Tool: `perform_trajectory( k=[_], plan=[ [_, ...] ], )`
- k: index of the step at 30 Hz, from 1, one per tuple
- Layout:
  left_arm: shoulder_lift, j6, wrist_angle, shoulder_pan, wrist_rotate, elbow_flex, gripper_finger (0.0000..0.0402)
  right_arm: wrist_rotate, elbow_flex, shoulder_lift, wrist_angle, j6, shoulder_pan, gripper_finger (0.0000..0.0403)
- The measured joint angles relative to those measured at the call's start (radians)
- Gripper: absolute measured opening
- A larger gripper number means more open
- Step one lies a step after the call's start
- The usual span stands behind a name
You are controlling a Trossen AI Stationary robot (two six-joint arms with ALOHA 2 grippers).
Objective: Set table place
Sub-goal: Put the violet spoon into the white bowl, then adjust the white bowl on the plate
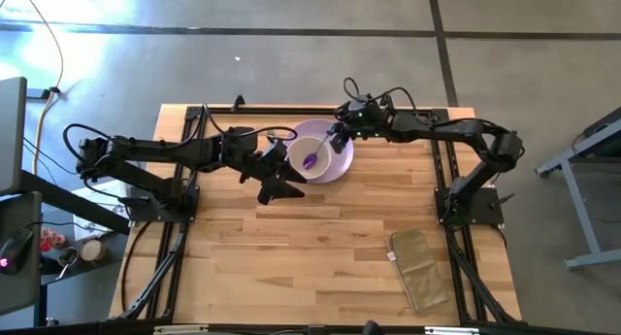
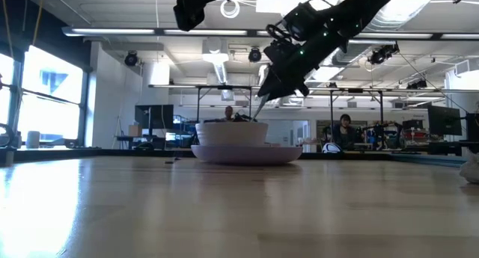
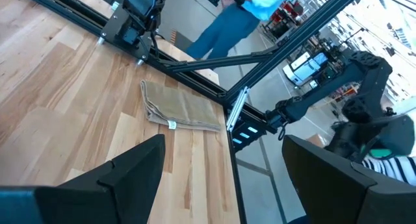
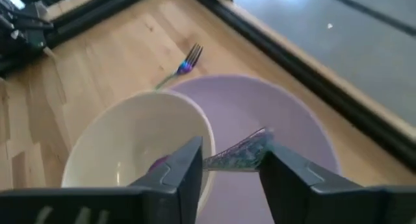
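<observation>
You are mid-way through setting the place on the bench [image 1: 320,238]: the plate [image 1: 342,167] sits near the far edge with the bowl [image 1: 309,150] on it, and the spoon [image 4: 242,154] is the piece being let go. The fork [image 4: 182,65] lies on the bench just beside the plate, on its far-left side.

Your right gripper [image 4: 229,165] hangs over the bowl with its jaws opening around the spoon's handle, the spoon's bowl end dipping inside. Your next move, as I judge it, is to let go of the spoon and leave it in the bowl.

Your left gripper [image 1: 281,184] hovers near the plate's left edge, jaws wide and empty. The cloth [image 1: 419,267] lies well apart.
</observation>
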Motion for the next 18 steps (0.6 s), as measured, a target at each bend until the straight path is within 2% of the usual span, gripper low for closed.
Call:
perform_trajectory(
  k=[5,10,15,18],
  plan=[
    [0.000,0.000,0.000,0.000,0.000,0.000,0.0298,0.076,0.073,-0.051,-0.102,-0.066,-0.002,0.0152],
    [0.000,0.001,0.000,0.000,0.000,0.000,0.0298,0.161,0.159,-0.068,-0.297,-0.119,-0.002,0.0156],
    [0.000,0.002,0.000,0.000,0.000,0.000,0.0298,0.148,0.227,-0.070,-0.375,-0.127,0.034,0.0153],
    [0.000,0.002,0.000,0.000,0.000,0.000,0.0298,0.127,0.224,-0.070,-0.365,-0.123,0.084,0.0132]
  ],
)
